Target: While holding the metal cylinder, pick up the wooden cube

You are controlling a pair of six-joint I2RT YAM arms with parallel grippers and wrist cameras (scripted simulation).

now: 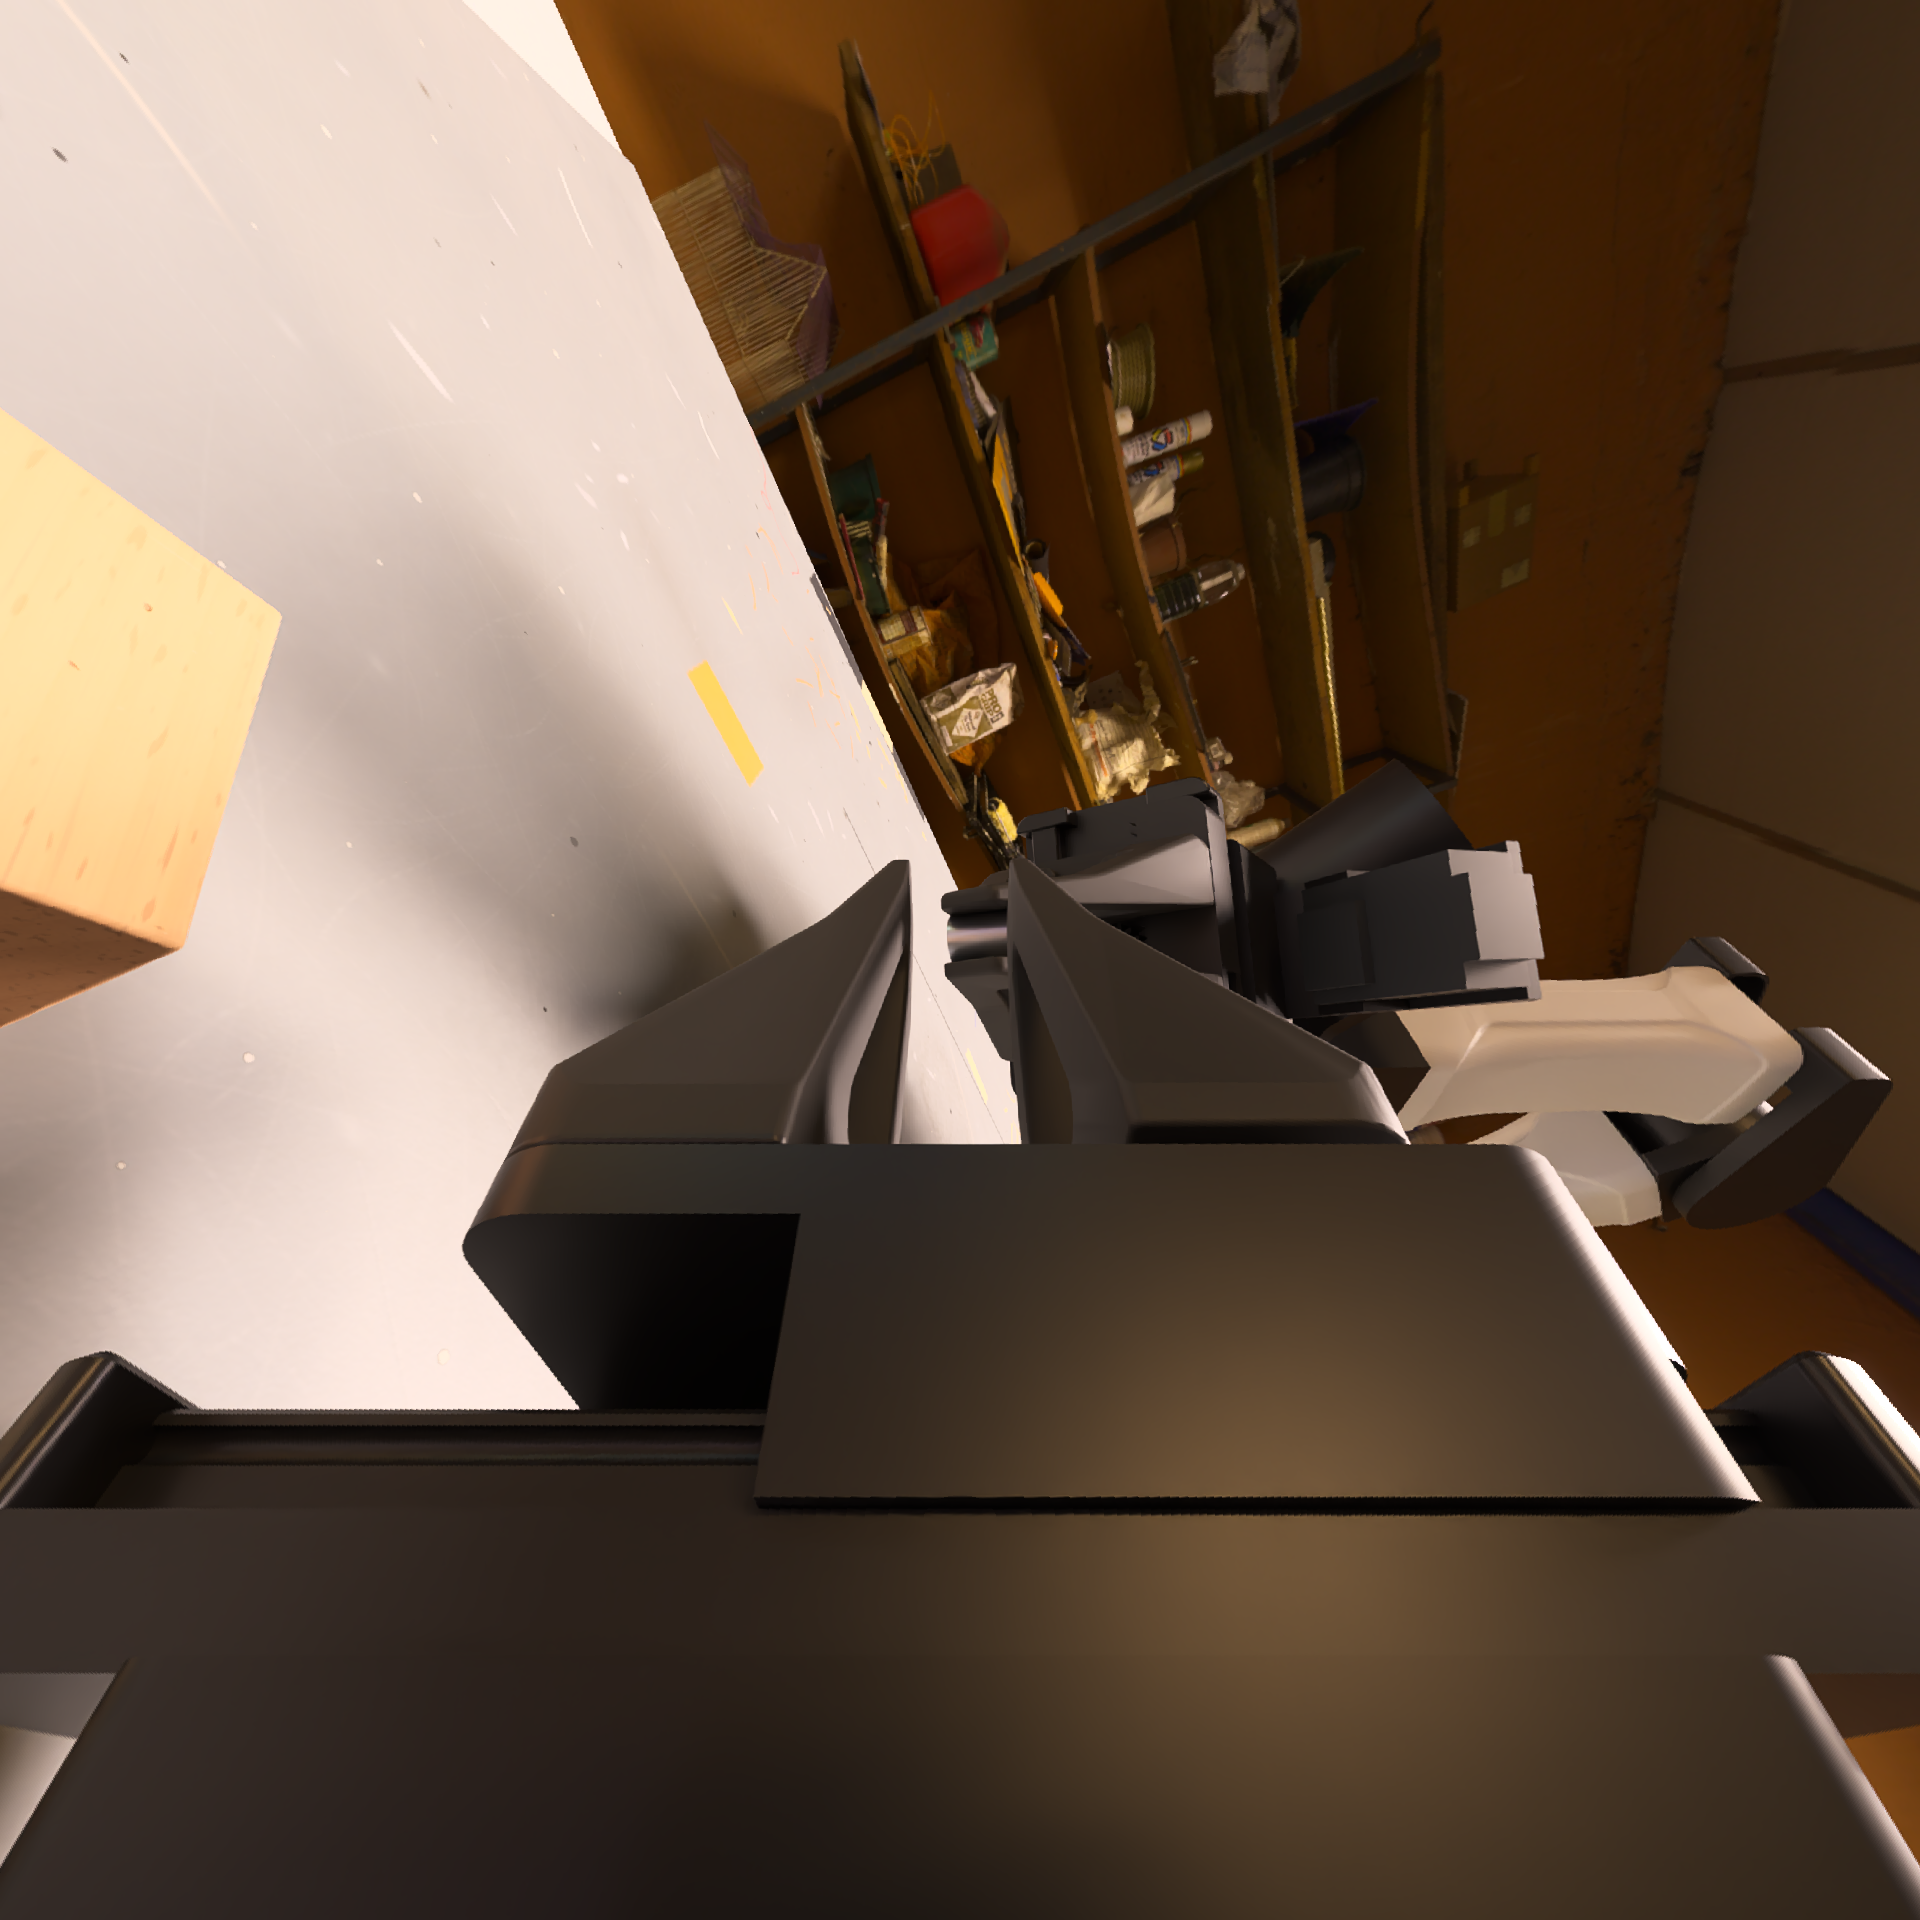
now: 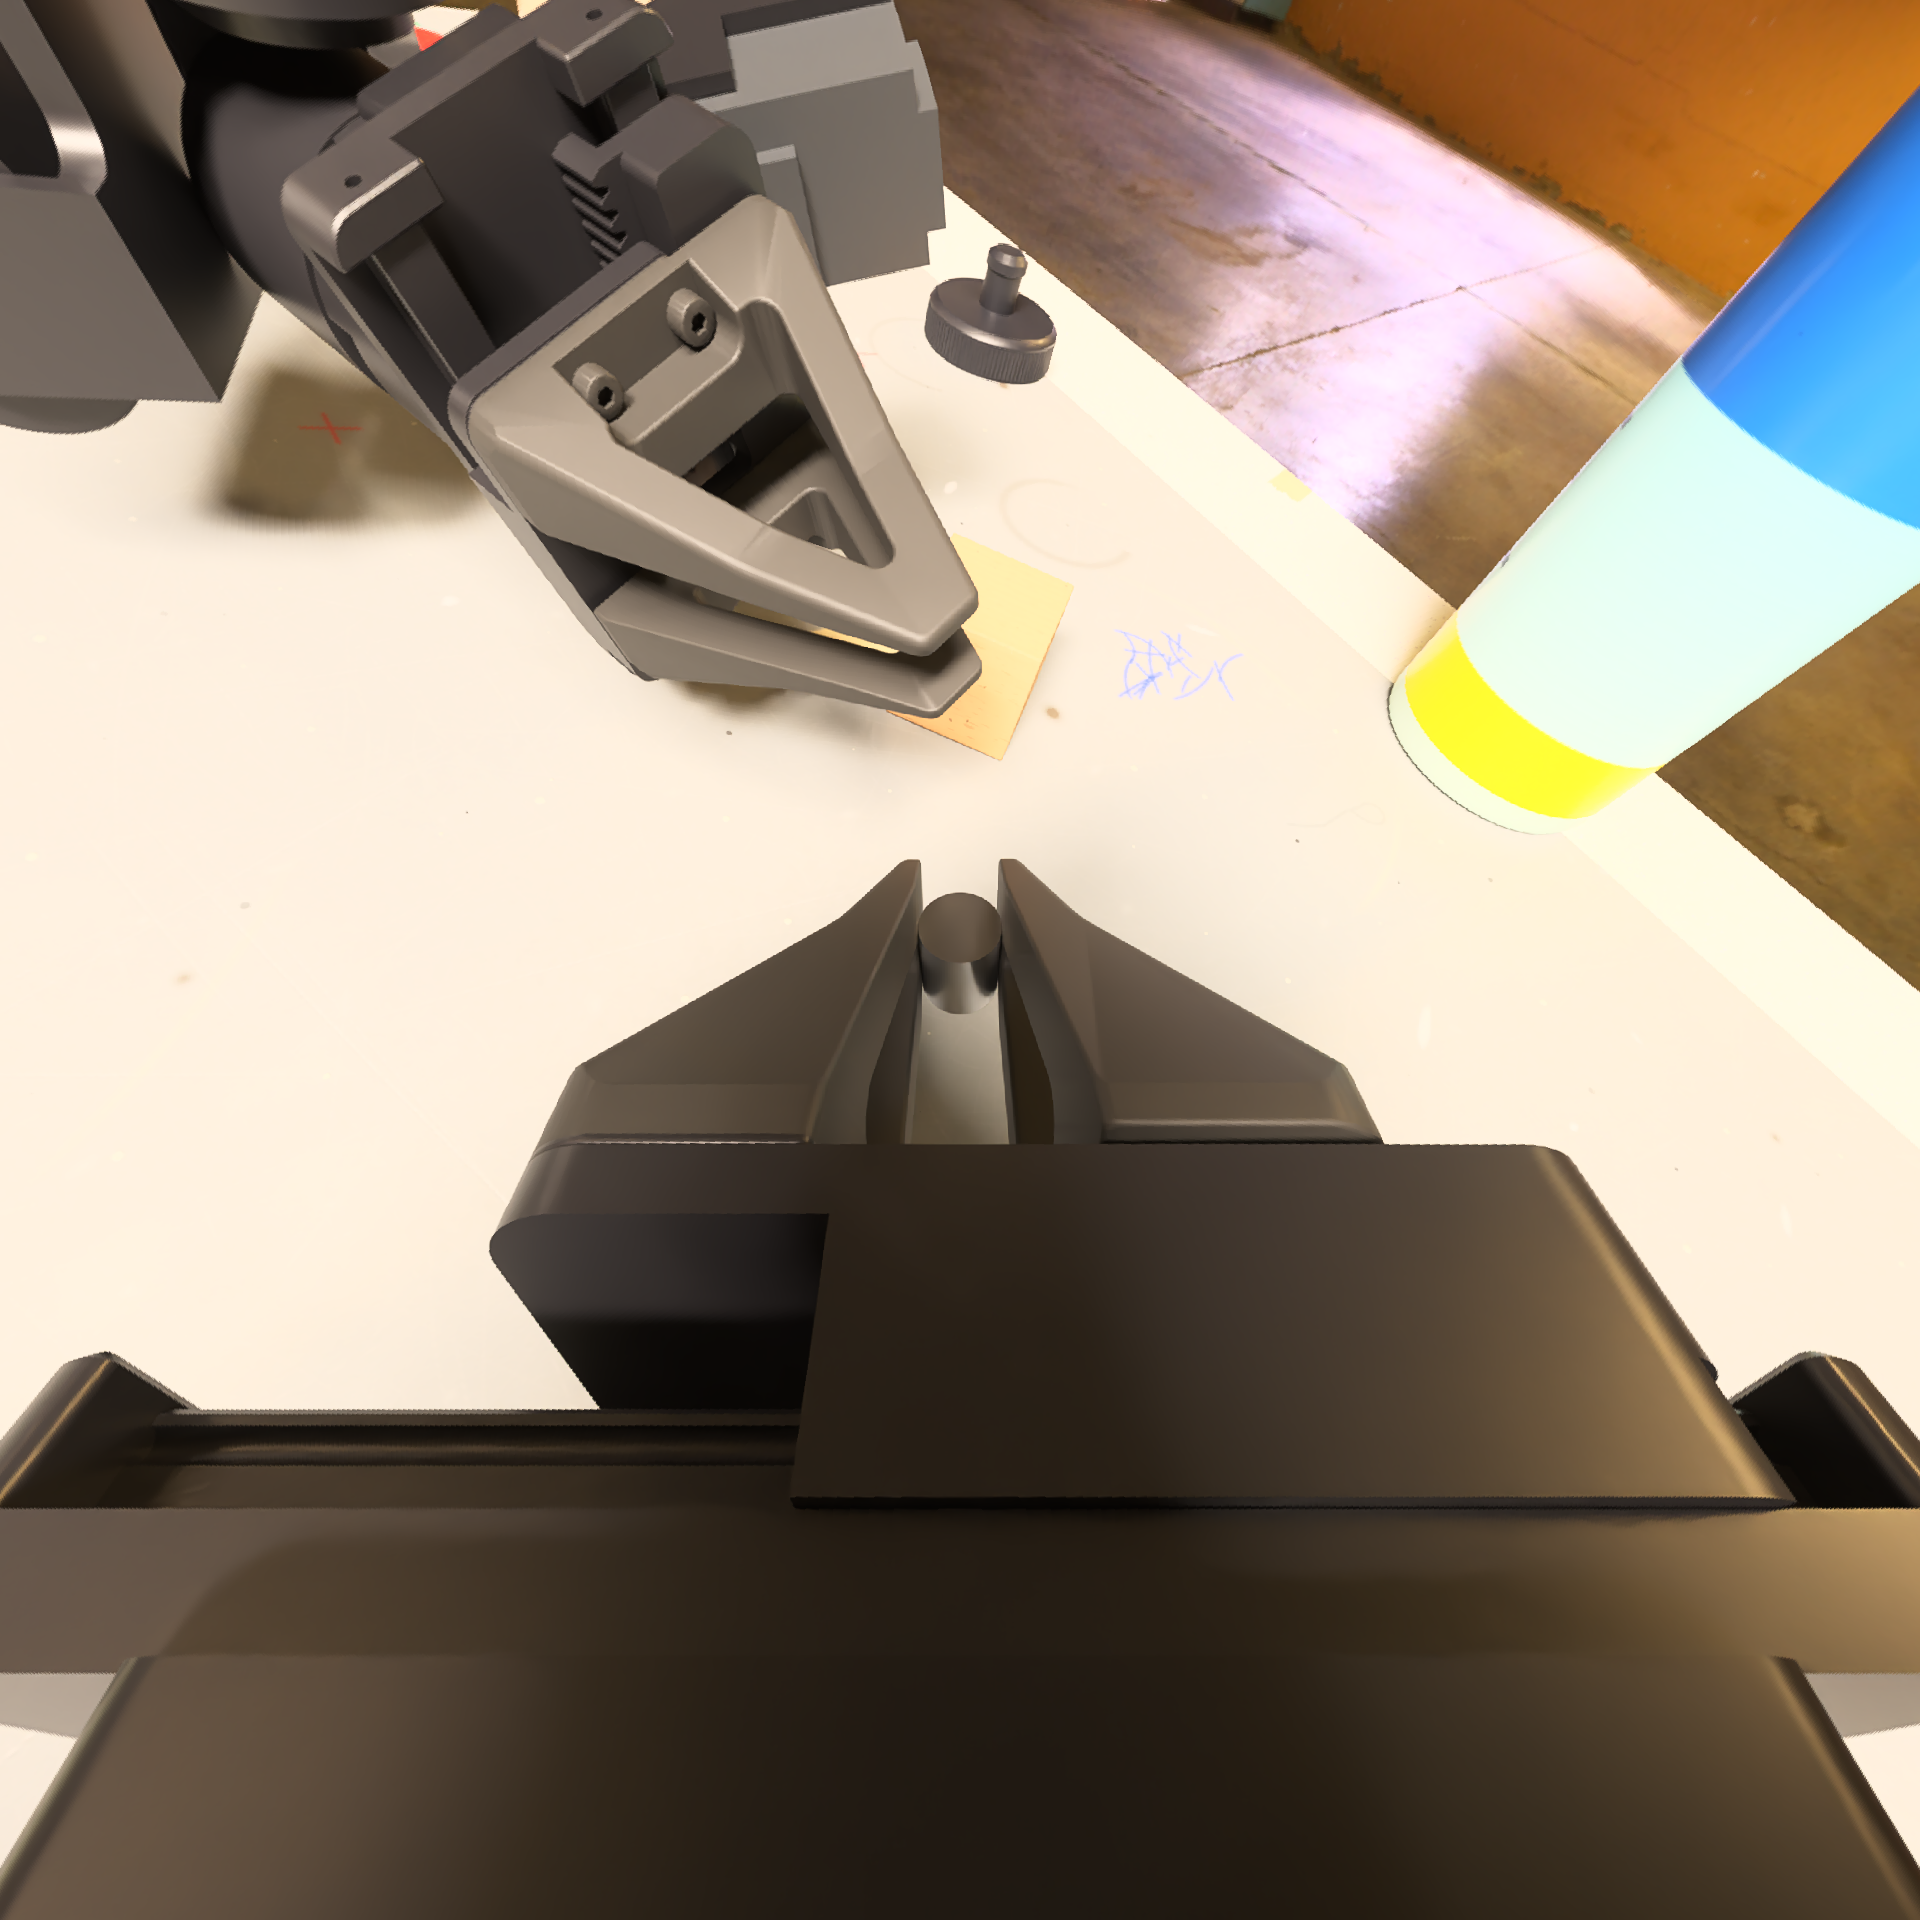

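My right gripper [image 2: 960, 873] is shut on a small grey metal cylinder [image 2: 958, 951], held upright between the fingers above the white table [image 2: 416, 935]. The wooden cube [image 2: 1023, 644] sits on the table ahead, partly hidden by my left gripper [image 2: 961, 649], whose tips hang just over its near side. In the left wrist view the cube [image 1: 104, 727] is large at the left edge, outside the fingers. My left gripper [image 1: 961, 868] has its jaws only a narrow gap apart with nothing between them.
A dark knurled metal knob [image 2: 992, 327] stands beyond the cube. A tall blue, pale and yellow can [image 2: 1662, 582] stands at the table's right edge [image 2: 1299, 499]. The right arm [image 1: 1351, 935] shows past the left fingers, with shelves [image 1: 1091, 520] behind.
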